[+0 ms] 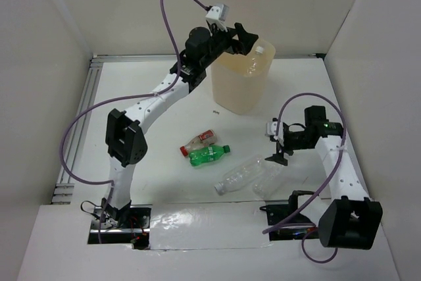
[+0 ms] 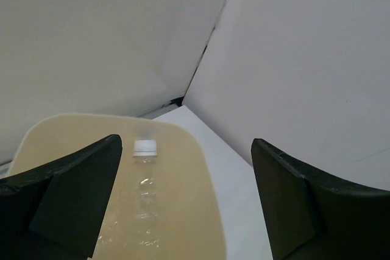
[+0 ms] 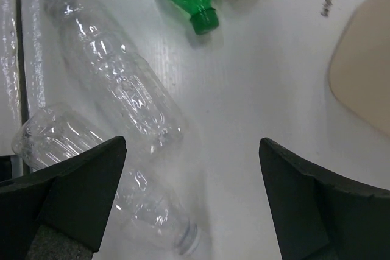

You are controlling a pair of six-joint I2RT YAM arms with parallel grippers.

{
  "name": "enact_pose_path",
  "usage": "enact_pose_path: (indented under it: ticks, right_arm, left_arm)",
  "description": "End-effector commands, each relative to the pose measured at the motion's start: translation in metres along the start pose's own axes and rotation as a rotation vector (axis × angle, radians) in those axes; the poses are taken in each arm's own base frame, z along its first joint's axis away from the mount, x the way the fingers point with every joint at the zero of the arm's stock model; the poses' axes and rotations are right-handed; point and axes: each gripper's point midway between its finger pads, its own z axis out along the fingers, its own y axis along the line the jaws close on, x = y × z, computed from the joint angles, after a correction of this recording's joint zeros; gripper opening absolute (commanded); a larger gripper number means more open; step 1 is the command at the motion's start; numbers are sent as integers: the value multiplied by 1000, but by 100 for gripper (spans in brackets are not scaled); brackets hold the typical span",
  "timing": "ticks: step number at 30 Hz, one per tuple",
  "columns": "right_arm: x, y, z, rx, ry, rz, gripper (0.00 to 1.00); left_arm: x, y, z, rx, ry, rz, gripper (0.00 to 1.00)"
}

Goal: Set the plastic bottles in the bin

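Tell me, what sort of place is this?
Probably a robotics lab test cell: plain white panels box in the table, a left arm and a right arm stand at its near edge, with plastic bottles and a bin set out.

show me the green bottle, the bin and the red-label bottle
green bottle (image 1: 209, 156): top external view, middle of its body
bin (image 1: 237, 93): top external view, front wall
red-label bottle (image 1: 199, 141): top external view, middle of its body

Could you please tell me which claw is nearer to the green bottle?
Right. The right claw hovers over the clear bottles beside the green bottle; the left claw is above the bin.
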Motion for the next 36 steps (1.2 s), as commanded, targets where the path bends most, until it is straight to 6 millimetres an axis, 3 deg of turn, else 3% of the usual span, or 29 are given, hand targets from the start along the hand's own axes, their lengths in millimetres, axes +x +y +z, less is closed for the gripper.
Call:
enact_pose_path:
  ticks: [1,3,4,5,6,8,9,11,12,16,17,19,20,23,25,26,27,28,29,31,34,36]
  right_arm:
    - [-3,17,18,-109,-25,-100,96]
    - [-5,23,29,-170,-17,-146,96]
    - [-5,25,34,-181,-15,-163,96]
    - [-3,26,37,-199,3,-157,96]
    - [-9,32,44,-231,0,-189,96]
    - [-8,37,53,-266,11,-212,96]
    - [-4,43,57,-291,37,-201,96]
    - [-3,53,71,-351,47,-231,96]
    - [1,54,72,-349,58,-217,96]
    - [18,65,91,-419,127,-241,95]
    - [25,70,96,-431,143,-255,95]
    - [39,74,103,-444,206,-243,94]
    - [41,69,110,-418,214,-259,94]
    - [59,68,119,-408,284,-243,90]
    - [61,64,127,-396,302,-269,83]
    - [63,63,127,-392,314,-272,67]
    - [63,63,127,-392,314,-272,66]
    - [62,63,125,-404,315,-283,48]
    - [59,66,118,-438,329,-272,42]
    - [37,68,106,-480,250,-303,30]
    - [-7,70,78,-517,147,-315,25]
    - [-44,52,56,-420,83,-373,24]
  left_arm:
    - [-47,-19,-21,4,-65,66,100]
    - [-31,-20,-39,-4,-14,85,100]
    - [-59,-34,-63,9,-50,102,100]
    - [-57,-39,-76,15,-38,130,100]
    - [-18,-30,-92,-15,51,134,100]
    - [-2,-27,-121,-37,109,158,100]
    - [-13,-34,-145,-41,102,187,100]
    - [51,-7,-193,-116,292,195,100]
    - [59,-5,-198,-130,328,211,100]
    - [133,26,-272,-247,558,217,100]
    - [130,28,-284,-271,554,206,100]
    - [150,37,-309,-319,598,190,100]
    - [144,37,-315,-330,574,184,100]
    - [156,47,-334,-385,584,177,100]
    - [159,50,-341,-399,584,182,100]
    - [158,53,-341,-407,582,197,100]
    - [161,54,-341,-410,594,198,100]
    - [159,54,-339,-402,596,222,100]
    - [161,56,-337,-399,602,236,100]
    - [159,56,-326,-388,603,266,100]
    - [159,56,-311,-350,607,295,100]
    - [166,59,-299,-342,631,296,100]
